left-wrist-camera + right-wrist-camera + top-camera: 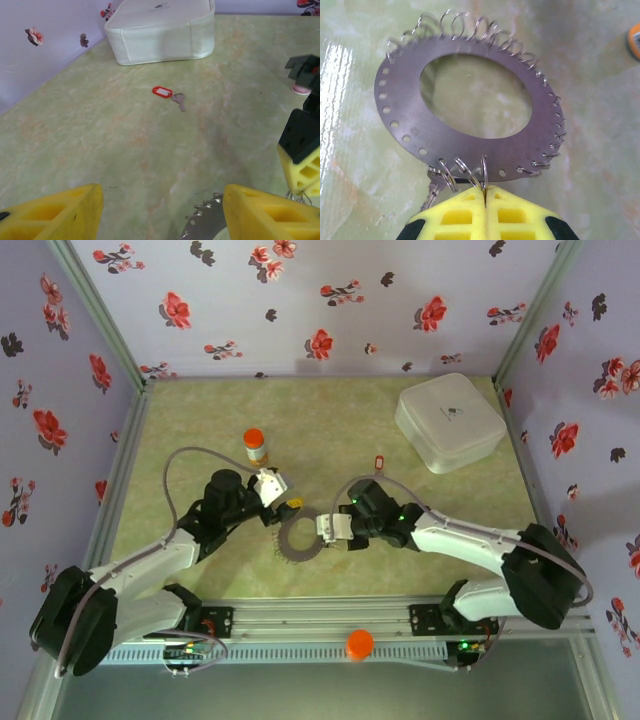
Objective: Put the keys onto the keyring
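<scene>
The right gripper [484, 194] has its yellow fingers pressed together on a wire loop [483, 171] at the near rim of the keyring [400, 110], which is held tilted above the table [200, 430]. The left gripper [160, 215], fingers apart, hangs over the ring's other edge. The red-tagged key [170, 95] lies well apart, near the white box [160, 30].

keyring [297, 540] — right gripper [324, 530] at its rim | red-tagged key [379, 461] — near white box [450, 422]
</scene>
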Robot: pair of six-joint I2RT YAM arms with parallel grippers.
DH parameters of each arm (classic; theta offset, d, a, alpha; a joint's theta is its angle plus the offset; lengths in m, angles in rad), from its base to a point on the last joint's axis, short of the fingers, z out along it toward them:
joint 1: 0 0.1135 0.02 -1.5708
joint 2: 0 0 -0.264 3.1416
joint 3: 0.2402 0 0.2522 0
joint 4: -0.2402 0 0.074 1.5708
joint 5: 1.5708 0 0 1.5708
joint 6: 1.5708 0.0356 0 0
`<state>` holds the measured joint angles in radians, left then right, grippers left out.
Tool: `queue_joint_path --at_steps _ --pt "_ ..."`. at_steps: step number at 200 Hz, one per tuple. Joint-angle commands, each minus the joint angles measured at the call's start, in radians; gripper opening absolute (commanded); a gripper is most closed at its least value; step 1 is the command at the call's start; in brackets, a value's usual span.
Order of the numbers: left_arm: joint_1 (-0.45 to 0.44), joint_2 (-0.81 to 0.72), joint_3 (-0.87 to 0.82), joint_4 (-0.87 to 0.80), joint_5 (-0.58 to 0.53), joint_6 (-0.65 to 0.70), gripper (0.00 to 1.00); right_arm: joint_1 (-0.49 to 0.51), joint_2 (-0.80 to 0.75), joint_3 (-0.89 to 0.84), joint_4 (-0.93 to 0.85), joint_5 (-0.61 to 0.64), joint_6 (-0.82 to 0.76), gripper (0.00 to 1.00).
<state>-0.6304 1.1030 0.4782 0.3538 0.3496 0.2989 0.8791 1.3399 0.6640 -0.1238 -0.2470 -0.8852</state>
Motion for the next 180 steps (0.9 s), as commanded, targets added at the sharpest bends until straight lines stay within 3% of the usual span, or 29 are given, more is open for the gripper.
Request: queue_joint_path --at_steps 1,48,70,107,142,180 --pt "-0.006 0.012 0.012 0.013 0.014 0.022 0.65 0.031 0.052 -0.017 0.008 0.061 0.012 0.0" --pt "-0.006 0.007 0.002 0.054 -0.02 0.011 0.66 0.046 0.077 0.009 -0.103 0.072 -0.017 0.0" --pt "-0.007 0.0 0.001 0.059 -0.024 0.013 0.67 0.05 0.082 0.014 -0.152 0.075 -0.022 0.17" --pt "-0.006 -0.016 -0.001 0.065 -0.031 0.011 0.67 0.026 -0.015 0.029 -0.137 -0.031 0.103 0.32" --pt "-0.005 -0.019 -0.001 0.074 -0.028 -0.001 0.68 -0.031 -0.031 0.083 -0.154 -0.06 0.31 0.32" --pt "-0.006 -0.017 -0.001 0.077 -0.024 -0.007 0.68 -0.034 0.012 0.087 -0.12 -0.108 0.32 0.32"
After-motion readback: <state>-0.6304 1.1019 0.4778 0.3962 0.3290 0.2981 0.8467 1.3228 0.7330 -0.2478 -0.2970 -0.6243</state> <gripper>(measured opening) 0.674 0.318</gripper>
